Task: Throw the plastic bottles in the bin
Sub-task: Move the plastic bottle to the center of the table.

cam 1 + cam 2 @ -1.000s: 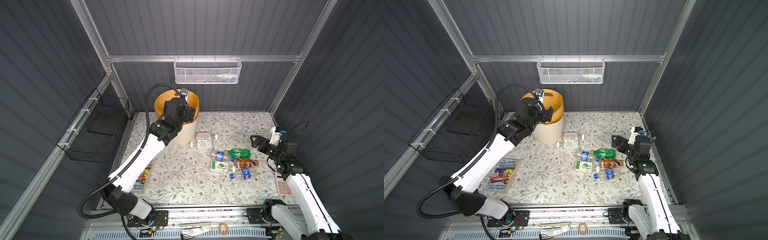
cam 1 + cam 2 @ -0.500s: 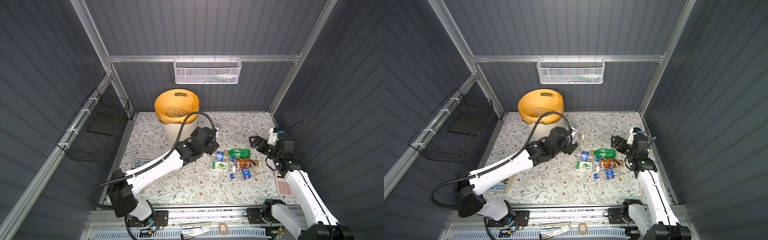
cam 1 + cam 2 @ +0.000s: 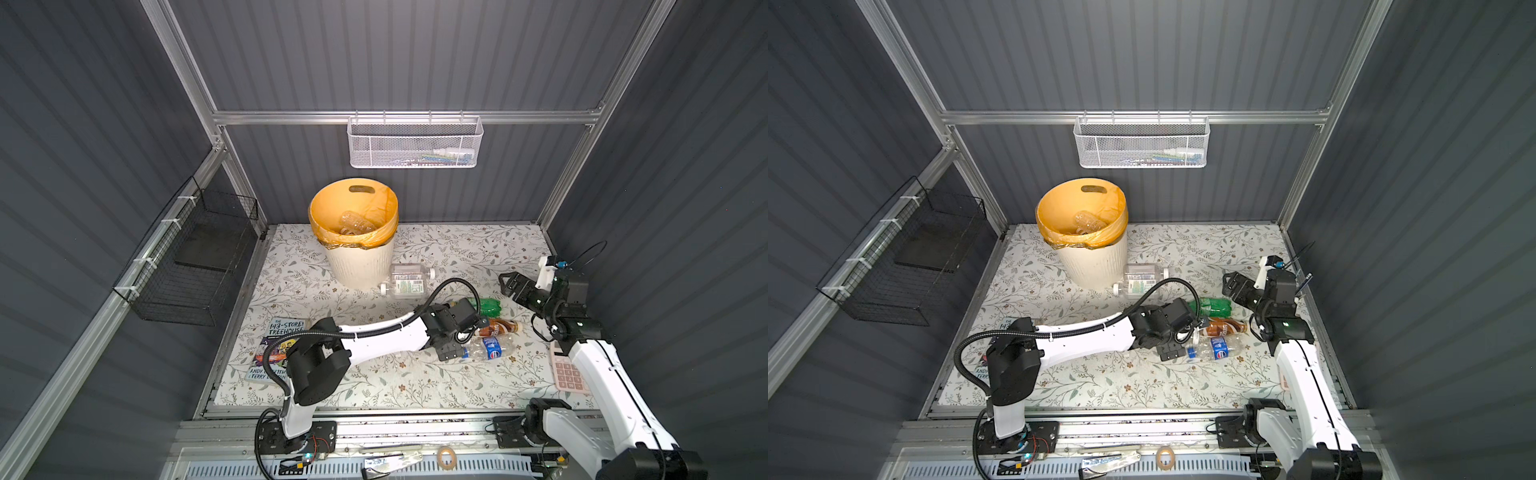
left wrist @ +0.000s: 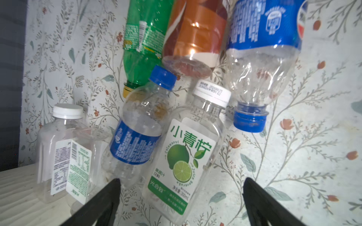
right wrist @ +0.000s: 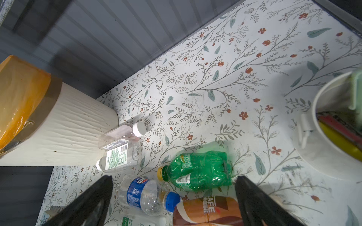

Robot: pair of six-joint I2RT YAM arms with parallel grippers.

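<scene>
Left wrist view: the lime bottle point(image 4: 182, 156) lies between the tips of the wide-open left claw point(image 4: 181, 182), touching neither.

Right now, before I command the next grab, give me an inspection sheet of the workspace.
Surface: floral table, no spills seen.
Job's things: bin upright with clear bottles inside; two clear bottles lie beside its base; green bottle, brown bottle, two blue-label bottles and lime-label bottle lie clustered mid-table.
Clutter: book, calculator, white cup of pens.
Grippers: left gripper open above the lime-label bottle; right gripper open, empty, near the green bottle.
Cables: black hose loops off the left arm, no snag seen.
Surroundings: white mesh basket on the back wall, black wire basket on the side wall.
</scene>
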